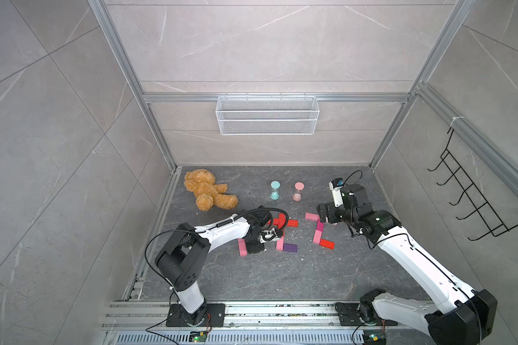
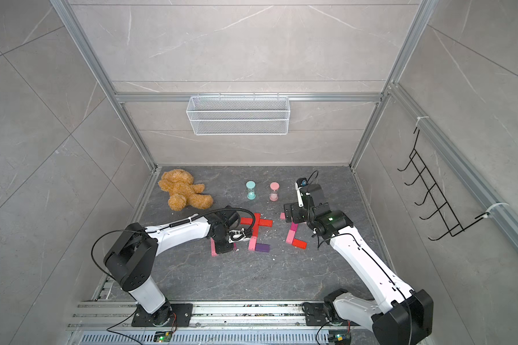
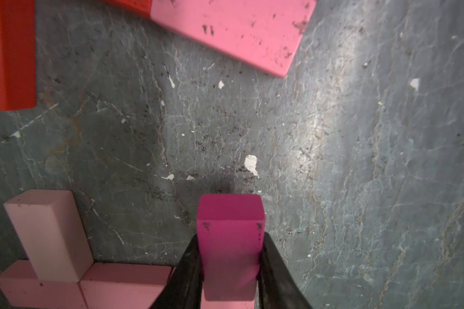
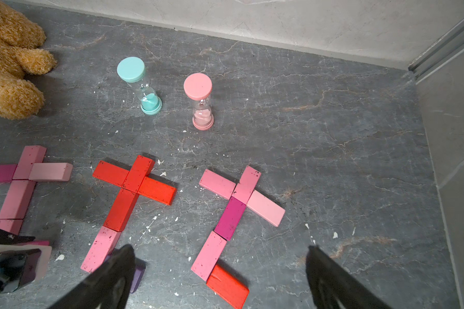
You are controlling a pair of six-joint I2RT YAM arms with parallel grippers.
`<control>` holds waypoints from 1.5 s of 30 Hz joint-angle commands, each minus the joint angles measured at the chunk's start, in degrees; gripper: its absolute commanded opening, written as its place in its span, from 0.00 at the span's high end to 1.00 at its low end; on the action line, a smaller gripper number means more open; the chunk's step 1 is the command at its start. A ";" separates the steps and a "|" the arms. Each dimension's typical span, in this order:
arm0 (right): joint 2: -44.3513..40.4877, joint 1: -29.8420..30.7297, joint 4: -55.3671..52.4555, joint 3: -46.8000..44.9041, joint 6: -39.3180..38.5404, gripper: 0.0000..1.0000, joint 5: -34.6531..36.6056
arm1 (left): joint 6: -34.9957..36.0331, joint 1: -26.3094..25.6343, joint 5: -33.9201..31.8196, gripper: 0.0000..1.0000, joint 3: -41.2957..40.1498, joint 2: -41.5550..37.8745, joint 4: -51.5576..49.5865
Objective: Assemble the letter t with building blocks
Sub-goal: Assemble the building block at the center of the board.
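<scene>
The left jaws pinch a magenta block (image 3: 231, 240) end-on, low over the desk (image 3: 332, 160), just beside the pink t (image 3: 48, 235) (seemingly to supply its missing foot), while the right jaws hang spread wide, empty, above the pink-and-magenta t (image 4: 229, 218).

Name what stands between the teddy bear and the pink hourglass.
The teal hourglass stands upright between the teddy bear and the pink hourglass. This shows in the right wrist view and in both top views.
</scene>
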 commanded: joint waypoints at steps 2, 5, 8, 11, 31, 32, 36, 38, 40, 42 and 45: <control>-0.75 0.14 -1.04 0.50 -0.41 0.00 0.67 | 1.99 0.67 0.85 0.73 2.03 1.17 -1.32; -0.65 0.14 -0.95 0.48 -0.48 0.00 0.67 | 1.89 0.70 0.68 0.72 2.19 1.48 -1.23; -0.53 0.14 -0.95 0.61 -0.46 0.00 0.41 | 1.58 0.70 0.28 0.72 2.36 2.02 -1.67; -0.38 0.15 -0.95 0.66 -0.56 0.00 0.32 | 1.24 0.71 0.11 0.72 2.54 2.15 -2.17; -0.29 0.12 -0.78 0.77 -0.64 0.00 0.01 | 0.60 0.74 -0.12 0.72 3.38 3.27 -5.23; -0.28 0.15 -0.78 0.65 -0.66 0.00 -0.06 | 0.60 0.72 -0.12 0.72 3.33 3.30 -5.34; -0.22 0.14 -0.62 0.58 -0.65 0.00 -0.13 | 0.42 0.70 -0.28 0.72 3.26 3.22 -5.69; -0.24 0.11 -0.61 0.54 -0.63 0.00 -0.20 | 0.33 0.73 -0.47 0.72 3.16 3.13 -5.79; -0.25 0.14 -0.60 0.57 -0.62 0.00 -0.23 | 0.31 0.71 -0.60 0.72 3.07 3.04 -5.79; -0.30 0.27 -0.60 0.61 -0.63 0.00 -0.22 | 0.22 0.76 -0.73 0.72 3.07 3.20 -5.73; -0.38 0.16 -0.60 0.51 -0.61 0.00 -0.21 | 0.01 0.72 -0.82 0.72 3.07 3.39 -5.95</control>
